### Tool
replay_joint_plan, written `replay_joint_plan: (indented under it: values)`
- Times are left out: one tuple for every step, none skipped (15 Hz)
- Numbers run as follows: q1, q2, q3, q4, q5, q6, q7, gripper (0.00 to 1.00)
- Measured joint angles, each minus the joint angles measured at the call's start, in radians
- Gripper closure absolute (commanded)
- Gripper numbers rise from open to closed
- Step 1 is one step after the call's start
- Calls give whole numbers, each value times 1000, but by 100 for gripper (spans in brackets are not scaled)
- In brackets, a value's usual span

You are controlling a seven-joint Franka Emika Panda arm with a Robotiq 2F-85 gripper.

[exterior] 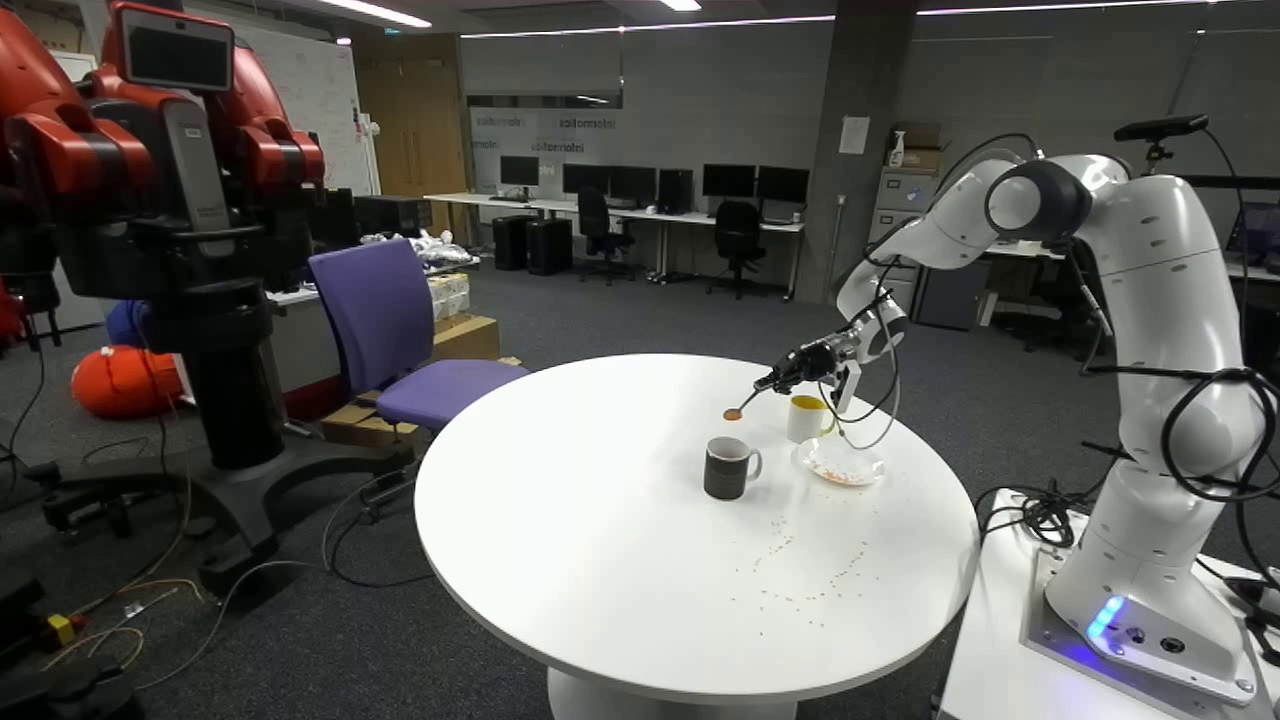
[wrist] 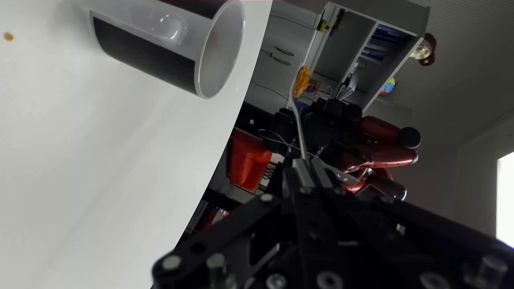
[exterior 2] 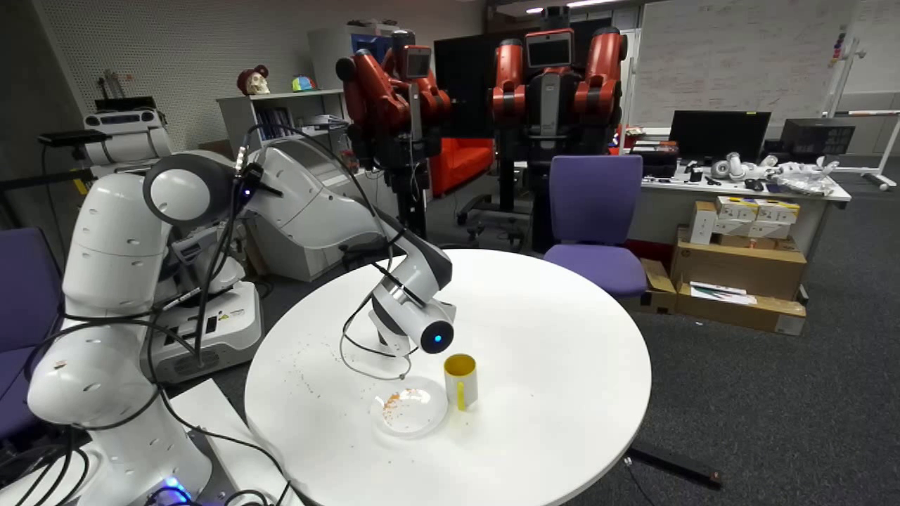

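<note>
My gripper point(exterior: 765, 384) is shut on the thin metal handle of a spoon point(exterior: 750, 399), which also shows in the wrist view point(wrist: 300, 132). The spoon's bowl carries small orange bits point(wrist: 302, 81) and is in the air above the table. A black and white mug point(exterior: 725, 470) stands upright near the spoon; it appears sideways in the wrist view point(wrist: 148, 60). A white mug with yellow inside point(exterior: 803, 422) stands below the gripper, beside a clear plate point(exterior 2: 430, 422) with orange bits on it. In an exterior view the arm hides the gripper, spoon and black mug.
Small orange bits lie scattered on the round white table point(exterior: 560, 520). A purple chair point(exterior 2: 594, 211) stands at the table's far edge. Red robots point(exterior 2: 555, 77) stand beyond it. A cable point(exterior: 890, 410) hangs in a loop from my wrist near the plate.
</note>
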Motion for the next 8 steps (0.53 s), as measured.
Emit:
replay_joint_plan:
  values:
    - [0, -9, -2, -14, 0, 0, 0, 99]
    - [0, -17, -5, -26, -1, 0, 0, 99]
    - [0, -26, -8, -38, -1, 0, 0, 99]
    - [0, -35, -12, -50, -2, 0, 0, 99]
    - [0, -42, -15, -61, -3, 0, 0, 99]
    - [0, -49, -18, -71, -5, 0, 0, 99]
    - [0, -57, -21, -81, -8, 0, 0, 99]
    - [0, -63, -23, -90, -12, -1, 0, 99]
